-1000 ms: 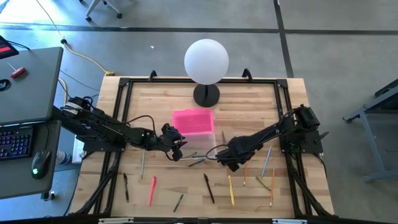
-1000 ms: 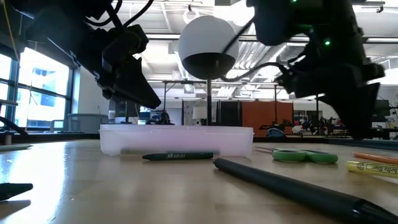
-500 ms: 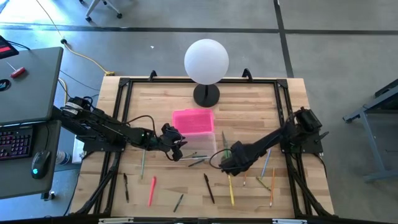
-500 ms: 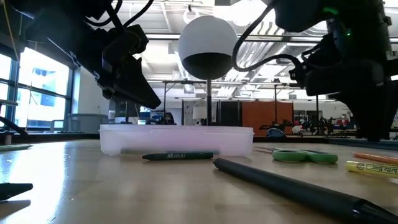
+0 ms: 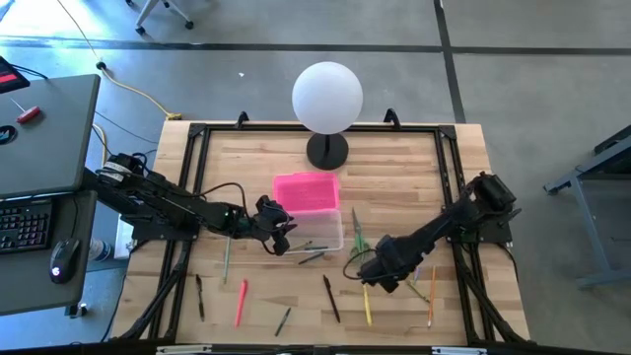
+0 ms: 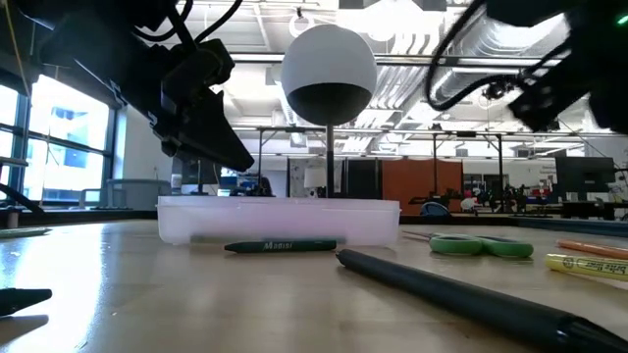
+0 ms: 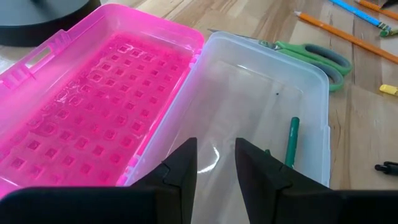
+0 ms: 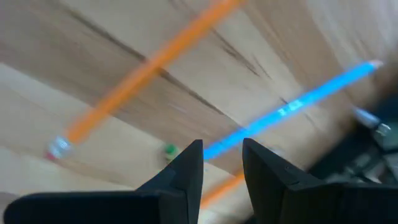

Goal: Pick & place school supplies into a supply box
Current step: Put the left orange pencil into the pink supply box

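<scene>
The supply box lies open at the table's middle, its pink lid (image 5: 306,192) flat on the far side of the clear tray (image 5: 320,233). My left gripper (image 5: 286,233) hovers open at the tray's left end; in the left wrist view (image 7: 216,155) it looks across the tray (image 7: 249,93) and lid (image 7: 93,93). A green pen (image 7: 291,140) shows through the clear wall. My right gripper (image 5: 380,271) is open and empty over loose pencils near the table's near right; its wrist view (image 8: 222,158) shows an orange pencil (image 8: 149,62) and a blue one (image 8: 298,102) below it. Green-handled scissors (image 5: 357,237) lie right of the tray.
A white globe lamp (image 5: 327,97) on a black base (image 5: 327,150) stands beyond the box. Loose pens lie along the near side: green (image 5: 225,258), red (image 5: 240,301), black (image 5: 331,298), yellow (image 5: 367,301), orange (image 5: 431,296). A black frame (image 5: 197,133) borders the table.
My right gripper has moved from beside the tray's right end toward the table's near right, over the loose pencils, and its fingers have left the low view. The left arm and the box have kept still.
</scene>
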Available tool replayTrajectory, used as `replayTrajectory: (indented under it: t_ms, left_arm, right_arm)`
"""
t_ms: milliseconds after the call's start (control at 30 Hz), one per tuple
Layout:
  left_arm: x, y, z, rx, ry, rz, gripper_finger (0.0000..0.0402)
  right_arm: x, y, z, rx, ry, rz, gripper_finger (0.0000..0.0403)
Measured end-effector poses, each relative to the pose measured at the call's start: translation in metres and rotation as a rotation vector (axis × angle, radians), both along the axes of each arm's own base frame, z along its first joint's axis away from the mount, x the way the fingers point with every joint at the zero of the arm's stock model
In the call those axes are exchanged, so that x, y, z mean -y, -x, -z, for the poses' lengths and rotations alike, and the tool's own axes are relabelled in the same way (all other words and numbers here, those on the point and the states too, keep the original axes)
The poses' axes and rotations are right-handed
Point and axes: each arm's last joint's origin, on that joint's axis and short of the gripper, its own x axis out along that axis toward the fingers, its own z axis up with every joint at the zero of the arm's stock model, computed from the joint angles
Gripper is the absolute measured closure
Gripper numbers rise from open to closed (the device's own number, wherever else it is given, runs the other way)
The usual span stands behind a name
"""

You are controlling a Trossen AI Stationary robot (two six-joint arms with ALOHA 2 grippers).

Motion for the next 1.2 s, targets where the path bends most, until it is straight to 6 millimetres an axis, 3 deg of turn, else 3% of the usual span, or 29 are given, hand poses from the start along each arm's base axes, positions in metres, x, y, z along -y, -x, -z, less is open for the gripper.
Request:
replayTrajectory:
  t_ms: [133,267,367,533,700,967,1200]
  left_arm:
    - [0.000,0.000,0.000,0.002,0.000,-0.001,0.0263]
    - [0.000,0.000,0.000,0.004,0.001,-0.001,0.0263]
    - [0.000,0.000,0.000,0.007,0.007,-0.005,0.0263]
    - [0.000,0.000,0.000,0.010,0.011,-0.010,0.0263]
    - [-0.001,0.000,-0.001,0.030,0.028,-0.059,0.0263]
    - [-0.002,0.000,-0.001,0.043,0.000,-0.103,0.0263]
    - [-0.002,0.000,-0.002,0.047,0.001,-0.105,0.0263]
  right_arm:
    - [-0.005,0.018,-0.020,0.056,0.123,-0.073,0.0311]
    - [-0.012,0.037,-0.045,0.256,0.246,-0.038,0.0311]
    - [-0.019,0.053,-0.051,0.317,0.199,0.004,0.0312]
    - [-0.027,0.073,-0.033,0.256,0.131,0.176,0.0313]
    - [-0.033,0.069,-0.008,0.519,0.161,0.162,0.0315]
    - [-0.013,0.050,0.017,0.738,0.220,0.111,0.0320]
    - [-0.001,0.058,0.039,0.727,0.229,0.138,0.0320]
